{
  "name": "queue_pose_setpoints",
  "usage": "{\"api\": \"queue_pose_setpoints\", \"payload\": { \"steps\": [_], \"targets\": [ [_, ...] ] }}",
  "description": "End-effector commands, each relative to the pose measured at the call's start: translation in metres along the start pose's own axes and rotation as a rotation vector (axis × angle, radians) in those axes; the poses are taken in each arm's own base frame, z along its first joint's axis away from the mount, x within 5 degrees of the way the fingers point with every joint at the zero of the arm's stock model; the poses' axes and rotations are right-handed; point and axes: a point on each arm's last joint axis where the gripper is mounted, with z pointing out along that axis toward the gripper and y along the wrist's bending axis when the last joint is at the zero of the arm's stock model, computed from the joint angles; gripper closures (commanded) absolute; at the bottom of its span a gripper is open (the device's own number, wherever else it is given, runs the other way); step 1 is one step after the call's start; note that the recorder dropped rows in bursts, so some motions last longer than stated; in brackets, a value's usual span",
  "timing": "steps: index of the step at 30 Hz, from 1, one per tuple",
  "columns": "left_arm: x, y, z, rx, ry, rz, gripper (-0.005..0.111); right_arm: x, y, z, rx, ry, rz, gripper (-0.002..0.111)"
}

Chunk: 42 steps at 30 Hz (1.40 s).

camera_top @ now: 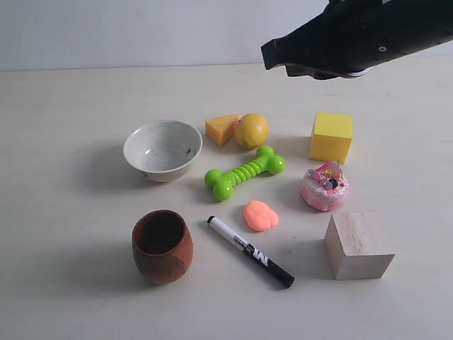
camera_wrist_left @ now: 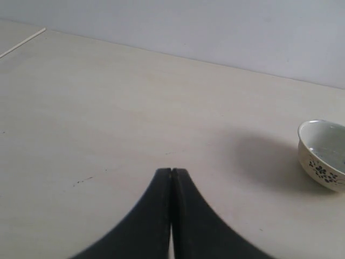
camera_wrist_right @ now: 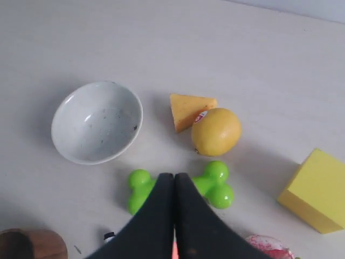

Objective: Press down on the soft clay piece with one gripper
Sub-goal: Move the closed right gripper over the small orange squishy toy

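soft clay piece [camera_top: 260, 214] toward front edge, right of centre, between green bone toy [camera_top: 244, 172] and marker [camera_top: 250, 251]. likely light, yielding, maybe tacky: press rounded top squarely, no grasp. right gripper [camera_wrist_right: 173, 176] clenched, empty, high above; left gripper [camera_wrist_left: 171, 171] clenched, empty too.

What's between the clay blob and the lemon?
The green bone toy lies across that stretch, between the soft clay piece and the lemon. The exterior view shows it.
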Motion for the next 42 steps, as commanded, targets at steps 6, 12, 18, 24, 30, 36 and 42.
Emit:
{"api": "queue_pose_setpoints", "payload": {
  "steps": [6, 12, 18, 24, 30, 36, 42],
  "targets": [
    [0.001, 0.0, 0.0, 0.008, -0.004, -0.001, 0.107, 0.012, -0.001, 0.035, -0.019, 0.105, 0.119, 0.108],
    [0.001, 0.0, 0.0, 0.008, -0.004, -0.001, 0.107, 0.018, 0.018, 0.053, -0.05, 0.311, 0.027, 0.108],
    [0.001, 0.0, 0.0, 0.008, -0.004, -0.001, 0.107, 0.017, 0.034, 0.073, 0.026, 0.439, -0.066, 0.108],
    [0.001, 0.0, 0.0, 0.008, -0.004, -0.001, 0.107, 0.026, 0.031, 0.099, 0.084, 0.547, -0.072, 0.108],
    [0.001, 0.0, 0.0, 0.008, -0.004, -0.001, 0.107, 0.04, 0.028, 0.12, 0.098, 0.617, -0.072, 0.108],
    [0.001, 0.0, 0.0, 0.008, -0.004, -0.001, 0.107, 0.046, 0.028, 0.129, 0.092, 0.637, -0.053, 0.108],
    [0.001, 0.0, 0.0, 0.008, -0.004, -0.001, 0.107, 0.051, 0.027, 0.136, 0.095, 0.657, -0.054, 0.108]
  ]
}}
